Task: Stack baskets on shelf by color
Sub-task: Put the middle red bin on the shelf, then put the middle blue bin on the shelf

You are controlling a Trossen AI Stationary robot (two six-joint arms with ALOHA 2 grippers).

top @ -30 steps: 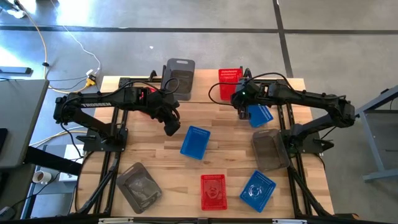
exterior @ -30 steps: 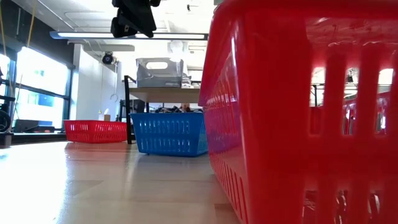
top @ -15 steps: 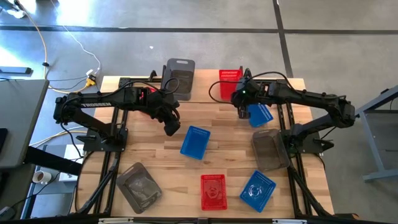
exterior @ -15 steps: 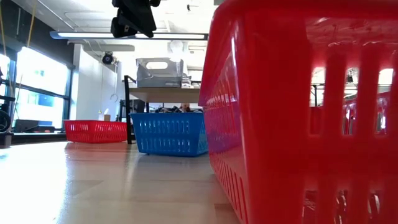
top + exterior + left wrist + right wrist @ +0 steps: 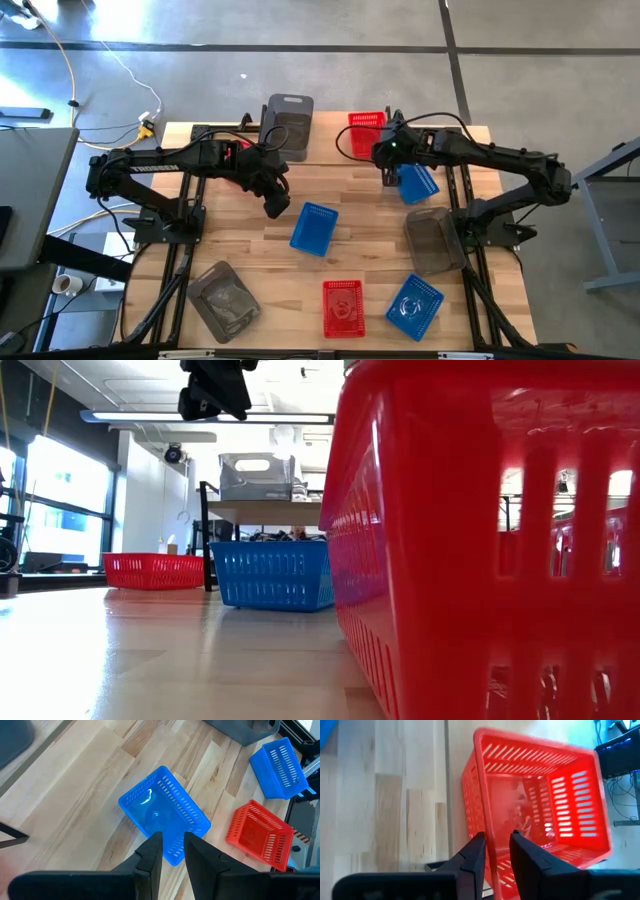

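A red basket [image 5: 367,125] sits on the shelf [image 5: 330,145] at the table's far edge, with a grey basket [image 5: 289,120] to its left. My right gripper [image 5: 497,840] is open just in front of the red basket, its fingers on either side of the basket's near wall. A blue basket [image 5: 418,185] lies right beside that gripper on the table. My left gripper [image 5: 172,840] hangs open above the table, to the left of another blue basket [image 5: 162,815], clear of it. My right gripper has its fingers [image 5: 476,851] slanting down from the table's near side at the red basket's near wall [image 5: 495,827]. Whether they touch the wall I cannot tell. The basket rests on the shelf.
On the table lie a grey basket [image 5: 434,241] at the right, a grey one [image 5: 225,300] at the near left, and a red one [image 5: 343,307] and a blue one [image 5: 413,305] near the front edge. Bare wood lies between the arms.
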